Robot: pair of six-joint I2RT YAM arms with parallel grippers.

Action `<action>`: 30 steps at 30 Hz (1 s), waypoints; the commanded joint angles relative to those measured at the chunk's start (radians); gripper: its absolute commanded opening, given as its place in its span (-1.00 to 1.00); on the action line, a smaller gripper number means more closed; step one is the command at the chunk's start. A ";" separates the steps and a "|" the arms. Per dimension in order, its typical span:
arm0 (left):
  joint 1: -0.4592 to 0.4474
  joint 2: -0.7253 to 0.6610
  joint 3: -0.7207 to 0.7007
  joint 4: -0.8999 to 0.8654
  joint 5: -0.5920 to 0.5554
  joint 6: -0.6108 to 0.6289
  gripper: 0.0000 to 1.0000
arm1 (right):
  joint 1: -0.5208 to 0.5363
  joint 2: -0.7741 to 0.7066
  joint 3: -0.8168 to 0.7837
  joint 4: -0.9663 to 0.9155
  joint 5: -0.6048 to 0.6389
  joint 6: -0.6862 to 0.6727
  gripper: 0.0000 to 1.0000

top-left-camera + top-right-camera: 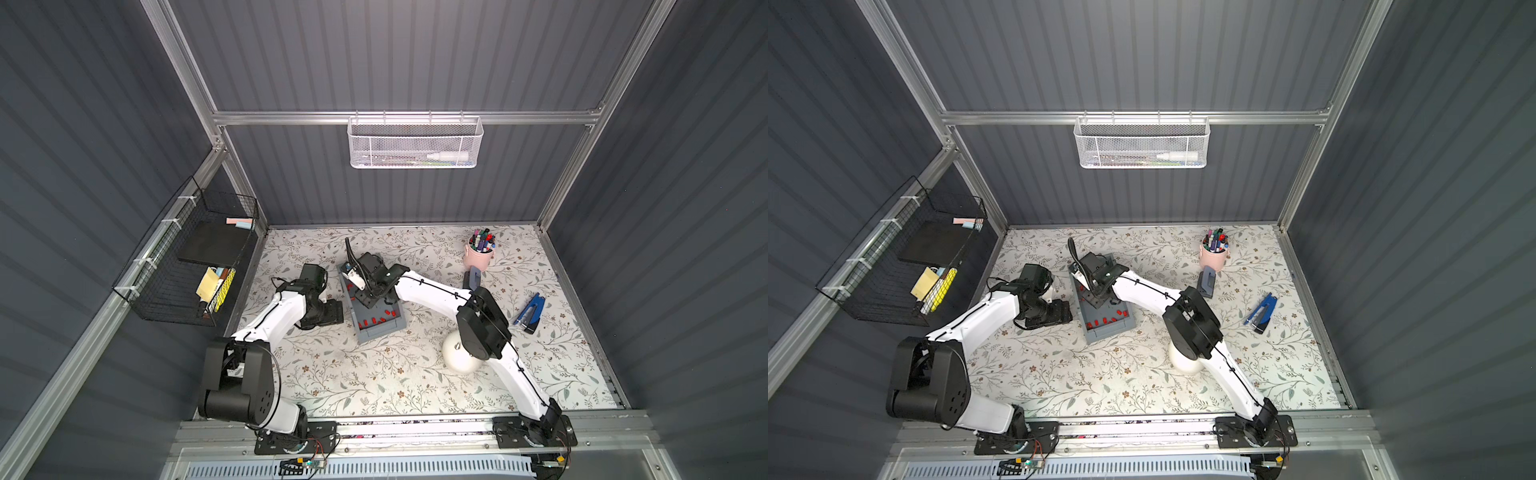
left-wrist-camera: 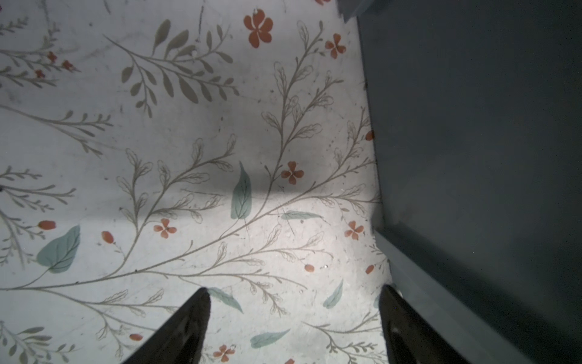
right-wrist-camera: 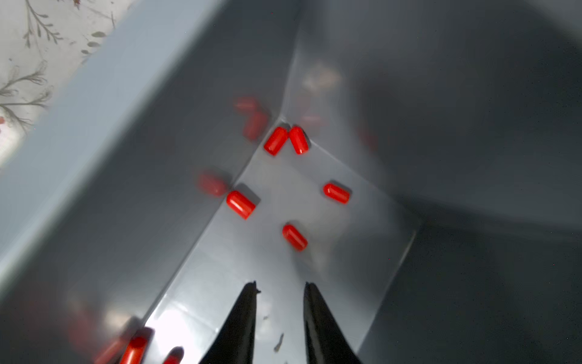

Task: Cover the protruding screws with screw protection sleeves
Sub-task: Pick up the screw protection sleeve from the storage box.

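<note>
A grey bin [image 1: 376, 334] stands left of the table's middle, with several red screw protection sleeves [image 1: 376, 320] on its floor. My right gripper [image 3: 280, 285] reaches down inside the bin [image 3: 126, 157], its jaws a narrow gap apart with nothing between them. The nearest sleeve [image 3: 294, 237] lies a little ahead of the tips. My left gripper [image 2: 296, 293] hangs open over the bare tablecloth, right beside the bin's outer wall [image 2: 472, 157]. The white dome [image 1: 455, 361] sits near the front right, partly under my right arm's elbow. One protruding screw [image 1: 457, 345] shows on it.
A pink cup of marker pens [image 1: 478, 255] stands at the back right, a dark grey block [image 1: 473, 278] just in front of it. A blue stapler [image 1: 530, 313] lies at the right. Wire baskets hang on the left wall [image 1: 187, 266] and back wall [image 1: 415, 143].
</note>
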 commanded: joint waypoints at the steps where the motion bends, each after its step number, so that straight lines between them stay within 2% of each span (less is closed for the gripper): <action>1: 0.008 -0.027 -0.017 0.018 -0.007 -0.013 0.67 | -0.002 0.047 0.074 -0.002 0.000 -0.082 -0.48; 7: 0.008 -0.049 -0.035 0.042 0.004 -0.013 0.67 | -0.007 0.115 0.166 -0.045 -0.007 -0.096 -0.55; 22: 0.008 -0.088 -0.021 0.025 0.050 -0.021 0.69 | -0.027 0.158 0.164 -0.092 0.006 -0.092 -0.54; 30: 0.008 -0.088 -0.023 0.028 0.060 -0.038 0.68 | -0.027 0.096 0.041 -0.013 0.003 -0.070 -0.52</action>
